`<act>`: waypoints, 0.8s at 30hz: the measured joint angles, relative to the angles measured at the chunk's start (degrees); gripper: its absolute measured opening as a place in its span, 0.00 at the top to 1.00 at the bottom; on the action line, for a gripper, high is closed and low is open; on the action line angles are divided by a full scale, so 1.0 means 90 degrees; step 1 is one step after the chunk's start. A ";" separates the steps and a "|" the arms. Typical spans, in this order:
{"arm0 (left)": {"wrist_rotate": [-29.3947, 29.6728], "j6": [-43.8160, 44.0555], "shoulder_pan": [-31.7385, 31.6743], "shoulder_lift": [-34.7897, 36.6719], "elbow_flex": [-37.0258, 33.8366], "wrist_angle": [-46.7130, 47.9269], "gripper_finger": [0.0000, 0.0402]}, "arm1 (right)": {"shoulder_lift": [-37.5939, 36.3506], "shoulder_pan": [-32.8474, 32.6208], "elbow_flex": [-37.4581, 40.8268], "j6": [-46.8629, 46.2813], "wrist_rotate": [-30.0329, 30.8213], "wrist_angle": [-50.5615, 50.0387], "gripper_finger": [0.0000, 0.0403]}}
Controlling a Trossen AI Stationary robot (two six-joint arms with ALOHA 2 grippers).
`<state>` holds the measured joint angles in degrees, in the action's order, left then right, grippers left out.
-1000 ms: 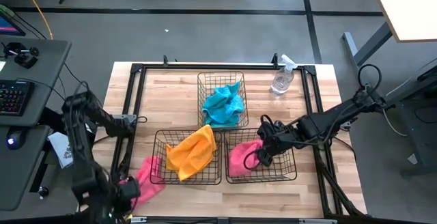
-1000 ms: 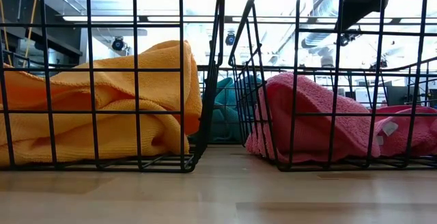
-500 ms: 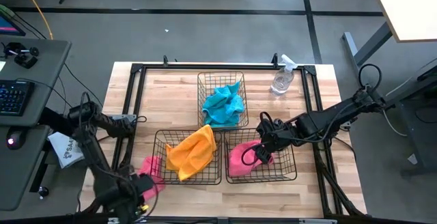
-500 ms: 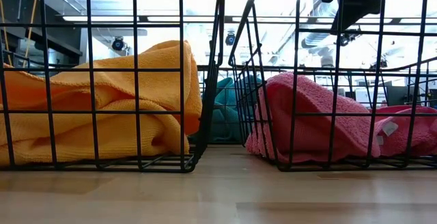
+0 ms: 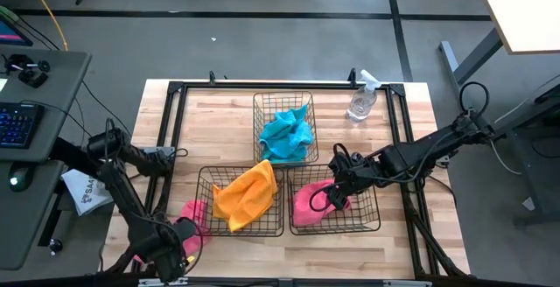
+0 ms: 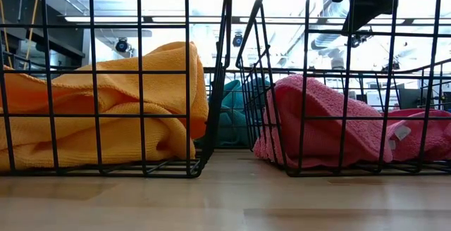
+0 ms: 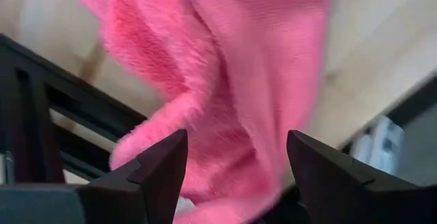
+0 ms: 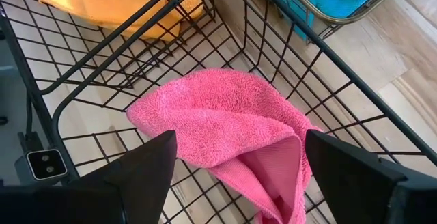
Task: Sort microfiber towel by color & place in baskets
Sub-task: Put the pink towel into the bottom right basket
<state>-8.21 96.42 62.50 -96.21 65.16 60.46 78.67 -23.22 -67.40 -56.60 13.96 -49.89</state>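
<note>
Left gripper (image 7: 229, 183) has a loose pink towel (image 5: 188, 213) bunched between its spread fingers at the table's near-left corner, just outside the orange-towel basket (image 5: 199, 201); whether it's actually clamped I cannot tell. Right gripper (image 8: 235, 176) hangs with jaws wide apart and empty over the pink-towel basket (image 5: 374, 220), where one pink towel (image 8: 218, 125) already lies. Judged step: picking up the last stray towel; next it must lift clear and cross over the orange basket to the pink one, where the right arm blocks and should back off; teal-towel basket (image 5: 259, 116) and spray bottle (image 5: 360, 101) are well clear.

Bright even light; low view backlit; left wrist blurred
</note>
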 joint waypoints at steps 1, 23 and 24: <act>0.0042 -0.0044 -0.0003 -0.0007 -0.0041 0.0005 0.40 | 0.0000 0.0000 0.0000 0.0000 0.0001 0.0005 0.21; 0.0285 -0.0911 -0.0080 -0.0016 -0.0209 -0.0127 0.91 | 0.0000 0.0000 0.0000 0.0007 -0.0029 -0.0004 0.21; 0.0258 -0.0966 -0.0080 -0.0021 -0.0156 -0.0152 0.95 | 0.0000 0.0000 0.0000 0.0010 -0.0029 -0.0005 0.21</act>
<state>-5.89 87.73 61.78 -96.40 63.76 59.09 78.67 -23.22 -67.40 -56.51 13.69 -49.93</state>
